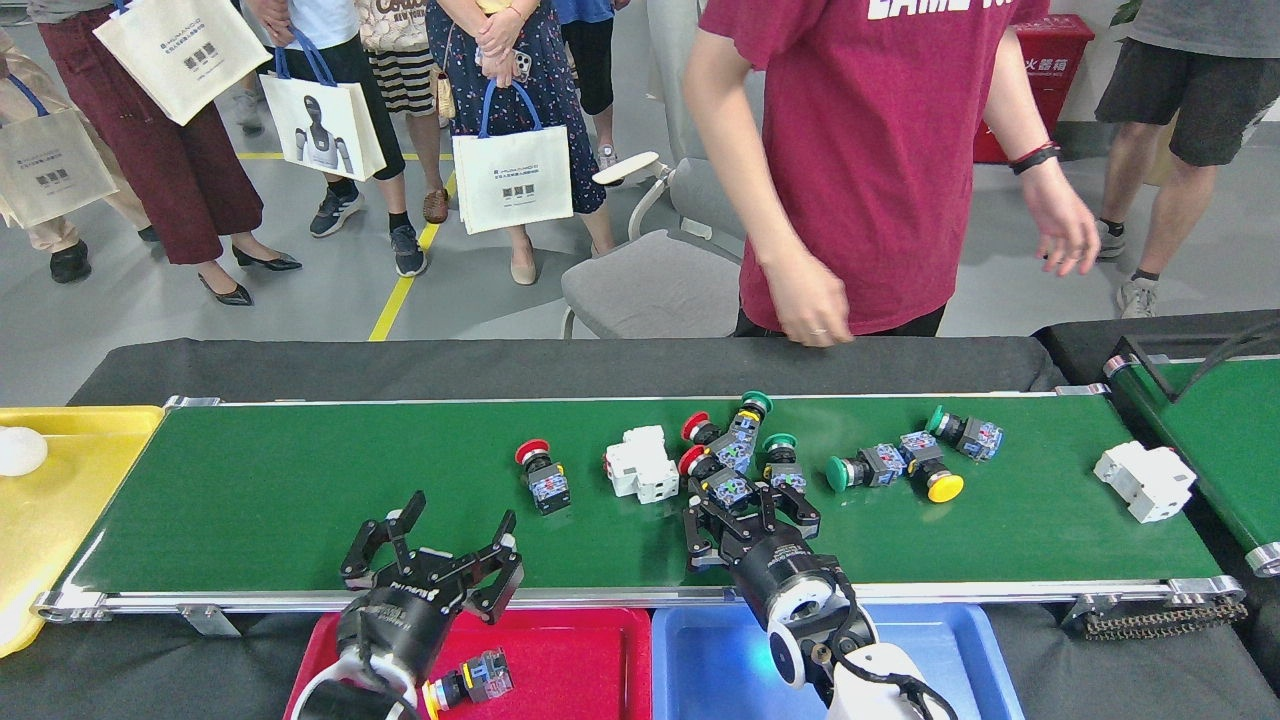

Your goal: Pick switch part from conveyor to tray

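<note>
My right pincer (742,508) is out over the conveyor (300,490), fingers spread around the near end of a red-capped switch part (718,480). Cannot tell whether the fingers touch it; no firm pinch visible.

My left pincer (432,545) hovers at the near rail of the conveyor, fingers spread wide, holding nothing.

On the belt, left to right:
- a lone red-capped switch (541,478), standing apart from the rest
- a white block part (641,466), just beside the cluster
- the cluster by my right pincer: a second red-capped switch (702,430), a green-capped switch (748,421) touching it, and another green-capped one (781,463) just right of my fingers
- further right, a green-capped switch lying on its side (862,467), a yellow-capped switch (930,470) touching it, and a third green-capped piece (964,432) behind them
- a second white block (1144,480) near the belt's right end

Trays sit on the black bench (560,365) below the near rail. The red tray (580,660) holds one yellow-capped switch (470,683), partly behind my left wrist. The blue tray (930,660) is beside it on the right, under my right arm. A yellow tray (60,500) sits off the left end of the conveyor with a white round object (20,450) in it.

A narrower green belt (1215,430) shows in part at the right edge.

A person in a maroon shirt (870,170) stands behind the bench, both hands hanging free above it. Other people with tote bags (512,180) stand on the floor beyond.
</note>
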`<state>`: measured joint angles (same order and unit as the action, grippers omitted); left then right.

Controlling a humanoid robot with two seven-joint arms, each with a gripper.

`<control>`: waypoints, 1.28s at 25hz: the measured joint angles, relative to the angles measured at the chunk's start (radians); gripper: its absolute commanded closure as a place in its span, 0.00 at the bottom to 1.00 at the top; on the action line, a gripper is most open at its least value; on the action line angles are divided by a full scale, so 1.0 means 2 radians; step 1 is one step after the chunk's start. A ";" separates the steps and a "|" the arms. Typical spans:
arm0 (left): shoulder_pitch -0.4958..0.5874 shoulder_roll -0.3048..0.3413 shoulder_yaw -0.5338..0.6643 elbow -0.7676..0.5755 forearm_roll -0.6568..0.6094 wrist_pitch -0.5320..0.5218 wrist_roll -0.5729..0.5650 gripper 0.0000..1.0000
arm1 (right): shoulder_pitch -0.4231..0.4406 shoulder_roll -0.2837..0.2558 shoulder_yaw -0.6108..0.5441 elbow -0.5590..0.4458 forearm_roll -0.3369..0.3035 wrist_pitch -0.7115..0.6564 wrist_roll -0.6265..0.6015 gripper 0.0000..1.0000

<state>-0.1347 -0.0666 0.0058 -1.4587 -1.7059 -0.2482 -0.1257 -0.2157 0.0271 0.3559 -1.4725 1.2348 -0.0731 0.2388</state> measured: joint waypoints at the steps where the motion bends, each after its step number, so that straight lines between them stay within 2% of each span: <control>1: -0.009 0.000 0.000 0.009 -0.001 0.000 0.000 0.00 | 0.017 -0.009 0.000 -0.029 -0.007 -0.019 0.006 0.75; 3: -0.019 0.000 0.000 0.024 -0.001 0.001 0.000 0.00 | 0.050 -0.016 0.000 -0.072 -0.011 -0.057 0.015 0.75; 6: -0.023 0.000 -0.001 0.035 -0.001 0.001 0.000 0.00 | 0.091 -0.016 0.000 -0.104 -0.012 -0.111 0.018 0.75; 10: -0.030 0.000 -0.001 0.056 -0.001 0.002 0.000 0.00 | 0.142 -0.016 0.001 -0.114 -0.012 -0.201 0.022 0.74; 13: -0.050 0.000 -0.001 0.081 -0.001 0.002 0.000 0.00 | 0.155 -0.016 0.006 -0.120 -0.010 -0.235 0.024 0.70; 14: -0.056 0.000 -0.001 0.091 -0.001 0.002 0.000 0.00 | 0.155 -0.016 0.014 -0.120 -0.009 -0.240 0.024 0.59; 15: -0.064 0.000 -0.001 0.103 -0.001 0.003 0.000 0.00 | 0.156 -0.014 0.024 -0.120 -0.006 -0.242 0.026 0.24; 16: -0.071 0.000 -0.001 0.115 -0.001 0.006 0.000 0.00 | 0.156 -0.005 0.031 -0.119 -0.006 -0.233 0.031 0.00; 18: -0.085 0.000 -0.001 0.135 -0.001 0.017 0.000 0.04 | 0.155 0.015 0.035 -0.119 -0.006 -0.208 0.041 0.00; 19: -0.093 0.000 -0.001 0.147 -0.001 0.024 0.000 0.10 | 0.154 0.022 0.036 -0.119 -0.007 -0.202 0.048 0.00; 20: -0.101 0.000 -0.001 0.157 -0.001 0.030 -0.001 0.24 | 0.153 0.025 0.036 -0.119 -0.007 -0.195 0.050 0.00; 21: -0.106 0.001 -0.001 0.165 -0.001 0.035 -0.001 0.43 | 0.153 0.027 0.036 -0.119 -0.007 -0.193 0.053 0.00; 22: -0.109 0.001 0.000 0.173 -0.001 0.038 -0.001 0.68 | 0.152 0.029 0.036 -0.119 -0.007 -0.190 0.056 0.00; 23: -0.110 0.001 0.001 0.179 -0.001 0.039 -0.002 0.79 | 0.150 0.030 0.036 -0.119 -0.007 -0.189 0.058 0.00; 25: -0.111 0.001 0.003 0.192 0.002 0.041 0.000 0.89 | 0.148 0.031 0.036 -0.119 -0.008 -0.187 0.065 0.00; 29: -0.113 0.001 0.005 0.202 0.003 0.043 0.008 0.96 | 0.139 0.047 0.021 -0.120 -0.008 -0.179 0.066 0.02; 32: -0.108 0.007 0.007 0.192 0.020 0.045 0.009 0.99 | 0.118 0.059 -0.026 -0.122 -0.007 -0.151 0.066 0.02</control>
<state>-0.3504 -0.0520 0.0189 -1.0737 -1.6661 -0.1577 -0.1084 0.0199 0.1449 0.3036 -1.7173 1.2206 -0.3759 0.3718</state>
